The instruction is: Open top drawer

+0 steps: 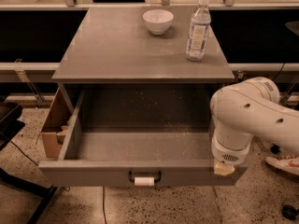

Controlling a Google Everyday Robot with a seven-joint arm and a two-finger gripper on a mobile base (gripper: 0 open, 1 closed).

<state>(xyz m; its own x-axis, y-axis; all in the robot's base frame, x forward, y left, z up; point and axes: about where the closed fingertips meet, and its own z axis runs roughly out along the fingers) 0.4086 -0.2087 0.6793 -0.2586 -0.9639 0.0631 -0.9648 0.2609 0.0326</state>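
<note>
The top drawer [140, 146] is pulled far out of the grey cabinet. Its inside is speckled grey and holds nothing. Its black handle with a small white tag [144, 178] sits at the middle of the front panel. My gripper [224, 168] is at the drawer's front right corner, well to the right of the handle and not touching it. Only its beige tip shows below my bulky white arm [252, 120], which hides the rest.
On the cabinet top [117, 55] stand a white bowl [158, 20] and a clear water bottle [198, 29]. A cardboard box [52, 129] sits against the drawer's left side. A black stand [18, 185] is at lower left. A shoe [282, 164] lies on the floor at right.
</note>
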